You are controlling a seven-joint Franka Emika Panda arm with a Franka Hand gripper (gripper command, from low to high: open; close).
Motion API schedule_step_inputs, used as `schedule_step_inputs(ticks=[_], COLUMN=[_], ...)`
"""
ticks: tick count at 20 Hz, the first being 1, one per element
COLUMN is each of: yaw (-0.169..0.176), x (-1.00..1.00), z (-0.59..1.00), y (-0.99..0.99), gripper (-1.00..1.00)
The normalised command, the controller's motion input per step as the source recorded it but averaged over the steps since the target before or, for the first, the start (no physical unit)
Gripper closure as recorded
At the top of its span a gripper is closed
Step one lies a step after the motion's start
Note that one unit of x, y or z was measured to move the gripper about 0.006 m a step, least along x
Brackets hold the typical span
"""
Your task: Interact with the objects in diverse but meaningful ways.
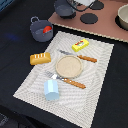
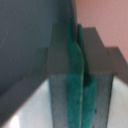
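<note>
The gripper point(image 2: 76, 75) showed only in the wrist view, its green pads a little apart with nothing between them — jaws partly open, holding nothing. In the exterior view the arm's place was unclear. The mat point(image 1: 95, 95) looked laid as a table setting: plate point(image 1: 68, 65) at centre, knife point(image 1: 80, 56) beyond it and fork point(image 1: 65, 80) nearer. The red tomato point(image 1: 46, 29) sat inside the grey pot point(image 1: 41, 29) at far left. Bread loaf point(image 1: 40, 58), yellow packet point(image 1: 80, 45) and light-blue cup point(image 1: 51, 90) lay apart — all seemingly easy to reach.
</note>
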Motion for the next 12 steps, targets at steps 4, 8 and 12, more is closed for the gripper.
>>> schedule_step_inputs(ticks=[4,8,12], yaw=[0.009,0.019,0.017], x=[0.02,0.00,0.00], z=[0.00,0.00,0.00], y=[0.26,0.34,0.31], gripper=[1.00,1.00,1.00])
